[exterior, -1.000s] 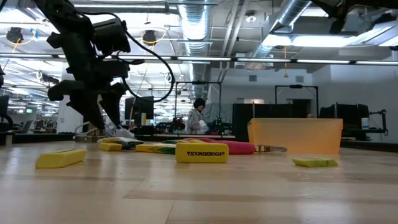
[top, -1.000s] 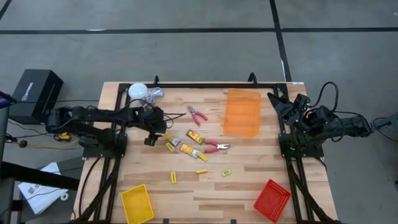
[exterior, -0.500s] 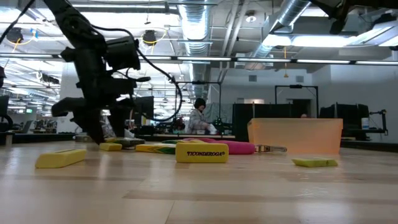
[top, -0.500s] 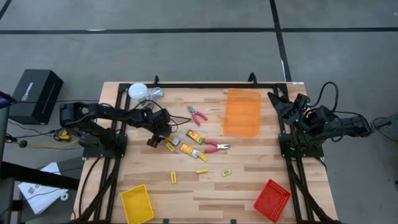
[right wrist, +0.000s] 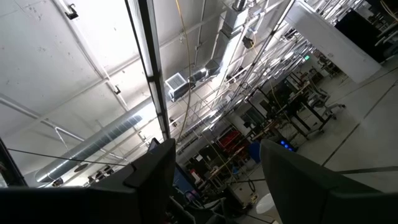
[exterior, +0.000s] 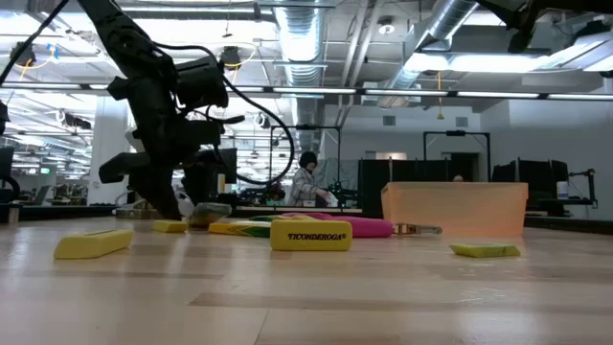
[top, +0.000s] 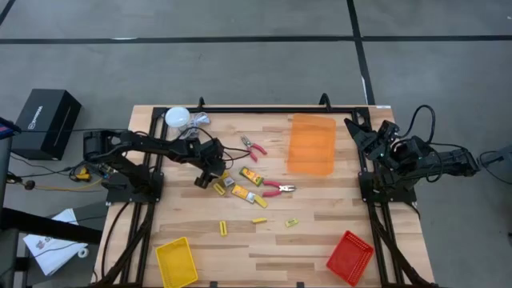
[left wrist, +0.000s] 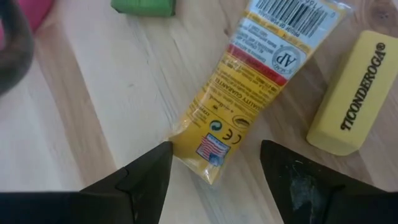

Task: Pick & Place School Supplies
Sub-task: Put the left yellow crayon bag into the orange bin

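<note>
Several yellow school supplies (top: 240, 192) and two red-handled pliers (top: 276, 189) lie flat around the middle of the wooden table. My left gripper (top: 207, 178) points steeply down at the cluster's left end. In the left wrist view it is open (left wrist: 216, 152), one finger on each side of the near end of a yellow barcode packet (left wrist: 249, 93), not touching it. A yellow eraser (left wrist: 354, 93) lies just beside the packet. My right gripper (top: 358, 132) waits open at the table's right edge, raised and tilted up toward the ceiling (right wrist: 214, 152).
An orange tray (top: 311, 144) lies at the far right, a yellow tray (top: 176, 262) at the near left and a red tray (top: 350, 258) at the near right. A white round cup-like object (top: 178, 118) stands at the far left corner. More yellow pieces (top: 223, 228) lie nearer the front.
My left gripper has come down and moved toward the table's right, from beside the cluster to just over its left end, rolling a little. Its fingers have stayed open. Nothing on the table has moved.
</note>
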Robot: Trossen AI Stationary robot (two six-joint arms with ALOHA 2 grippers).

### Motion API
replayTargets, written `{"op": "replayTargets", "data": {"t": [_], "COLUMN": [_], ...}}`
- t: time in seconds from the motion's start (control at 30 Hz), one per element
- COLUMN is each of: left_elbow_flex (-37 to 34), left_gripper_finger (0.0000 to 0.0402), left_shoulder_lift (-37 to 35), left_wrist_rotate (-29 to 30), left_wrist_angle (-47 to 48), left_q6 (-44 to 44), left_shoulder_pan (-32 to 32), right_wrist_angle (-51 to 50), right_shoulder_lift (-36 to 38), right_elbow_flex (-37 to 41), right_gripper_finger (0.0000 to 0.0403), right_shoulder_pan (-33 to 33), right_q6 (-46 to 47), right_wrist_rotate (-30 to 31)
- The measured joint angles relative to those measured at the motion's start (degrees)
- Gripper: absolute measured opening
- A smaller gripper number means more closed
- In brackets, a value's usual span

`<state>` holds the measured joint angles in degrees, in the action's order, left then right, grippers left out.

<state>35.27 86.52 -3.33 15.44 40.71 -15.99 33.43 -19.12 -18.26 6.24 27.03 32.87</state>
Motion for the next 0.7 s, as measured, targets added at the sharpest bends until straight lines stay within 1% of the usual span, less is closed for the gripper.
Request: {"op": "replayTargets", "data": {"t": [0.3,0.43,0.5,0.7], "left_elbow_flex": [-0.2,0.8,2.5,5.7], "left_gripper_finger": [0.0241,0.0241,0.0241,0.0241], "left_shoulder_lift": [-1.0,-1.7,-1.9,-2.3], "left_wrist_rotate": [-1.4,1.6,2.6,3.0], "left_wrist_angle": [-2.3,-2.0,-2.6,-2.9], "left_q6": [-0.2,0.0,0.9,1.7], "left_shoulder_pan": [2.3,4.1,4.4,3.5], "right_wrist_angle": [0.0,0.0,0.0,0.0], "right_shoulder_lift": [0.0,0.0,0.0,0.0], "right_elbow_flex": [0.0,0.0,0.0,0.0], "right_gripper_finger": [0.0225,0.0225,0.0225,0.0225], "right_shoulder_pan": [0.0,0.0,0.0,-0.3], "right_q6": [0.0,-0.1,-0.2,-0.2], "right_wrist_rotate": [0.0,0.0,0.0,0.0]}}
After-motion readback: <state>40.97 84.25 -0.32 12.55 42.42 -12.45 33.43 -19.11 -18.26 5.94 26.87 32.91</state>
